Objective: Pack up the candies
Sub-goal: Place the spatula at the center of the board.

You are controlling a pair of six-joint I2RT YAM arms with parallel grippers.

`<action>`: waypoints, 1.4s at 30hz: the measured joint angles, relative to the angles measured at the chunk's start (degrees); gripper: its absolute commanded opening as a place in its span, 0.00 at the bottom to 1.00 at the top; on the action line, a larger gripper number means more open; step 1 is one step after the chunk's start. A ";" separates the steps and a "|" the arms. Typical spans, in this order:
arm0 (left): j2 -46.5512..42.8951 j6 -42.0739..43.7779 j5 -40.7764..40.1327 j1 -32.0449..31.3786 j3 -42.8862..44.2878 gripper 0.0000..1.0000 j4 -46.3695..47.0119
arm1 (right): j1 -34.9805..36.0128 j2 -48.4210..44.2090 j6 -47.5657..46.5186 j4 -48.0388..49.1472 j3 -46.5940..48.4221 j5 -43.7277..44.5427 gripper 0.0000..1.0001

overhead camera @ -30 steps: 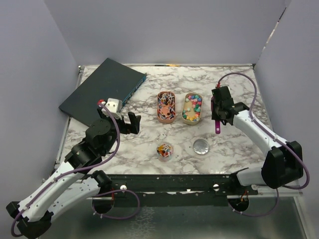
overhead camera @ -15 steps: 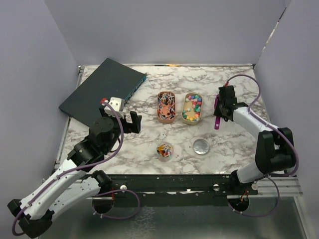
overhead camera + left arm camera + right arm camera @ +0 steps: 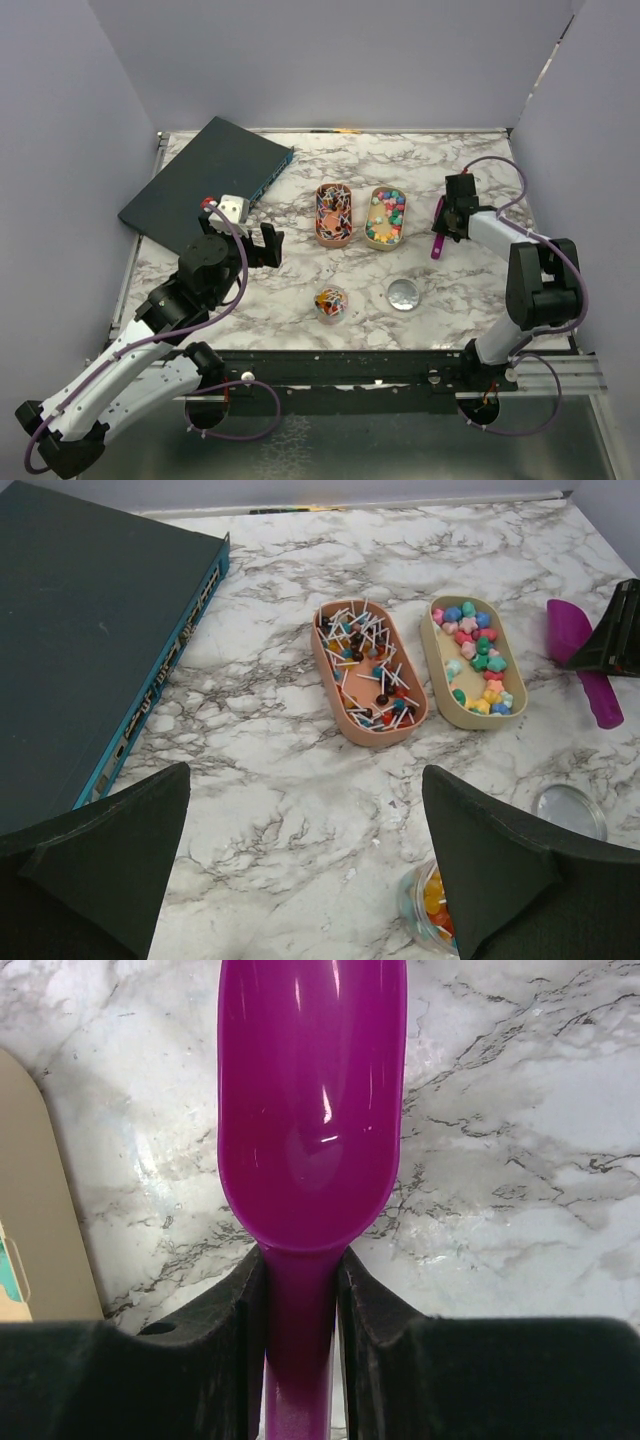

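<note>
Scoop [image 3: 310, 1140] clamped in right pincer [image 3: 300, 1285], beside tan tray [image 3: 45, 1220] edge; left pincer [image 3: 305, 815] wide, empty.

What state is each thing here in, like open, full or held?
Left gripper: open, holding nothing.
Purple scoop: held by its handle, empty.
Right gripper: shut on the purple scoop.
Jar: open, some candies inside.
Lid: off, lying on the table.
Pink tray: uncovered, holding dark and white candies.
Beige tray: uncovered, holding bright candies.

Bright candies [image 3: 386, 212] in right tray [image 3: 385, 245], dark and orange pieces [image 3: 333, 208] (white sticks) in left tray [image 3: 333, 242], some in near jar [image 3: 319, 303]
</note>
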 measured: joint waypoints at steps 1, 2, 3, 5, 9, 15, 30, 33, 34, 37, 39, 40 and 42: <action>0.04 0.00 0.00 0.07 0.00 0.99 0.00 | -0.07 0.02 0.15 0.26 -0.09 0.00 0.35; 0.07 0.00 0.00 0.15 0.00 0.99 0.00 | -0.07 0.02 0.33 0.57 -0.22 -0.02 0.38; 0.13 0.00 0.00 0.22 0.00 0.99 0.00 | -0.17 0.02 0.37 0.92 -0.46 0.00 0.39; 0.35 0.00 0.00 0.26 0.00 0.99 0.00 | -0.15 0.02 0.42 1.42 -0.81 0.00 0.43; 0.98 0.00 0.02 0.26 0.00 0.99 0.00 | -0.28 0.02 0.44 1.53 -1.03 0.00 0.50; 1.33 -0.02 0.02 0.31 0.00 0.99 0.00 | -0.33 -1.03 0.55 1.86 -1.77 -0.02 0.55; 1.57 -0.02 0.02 0.37 0.00 0.99 0.02 | -0.33 -19.32 -1.66 -1.14 -5.73 -8.90 0.56; 1.66 -0.02 0.02 0.37 0.00 0.99 0.02 | 0.17 -22.01 -1.88 -3.23 -6.08 -11.26 0.56; 1.75 -0.02 0.02 0.39 0.00 0.99 0.02 | 0.55 -22.86 -1.90 -3.78 -6.34 -11.80 0.56; 2.08 -0.02 0.00 0.63 0.00 0.99 0.02 | 2.23 -25.81 -1.84 -5.46 -7.63 -12.50 0.56; 2.43 -0.02 0.02 0.63 0.00 0.99 0.02 | 4.00 -27.61 -1.70 -6.62 -8.35 -12.98 0.56; 2.64 0.00 0.02 0.63 0.00 0.99 0.04 | 5.07 -28.22 -1.62 -7.19 -8.46 -13.03 0.56; 3.19 0.00 0.02 0.72 0.00 0.99 0.02 | 7.65 -28.89 -1.36 -8.11 -8.46 -12.98 0.56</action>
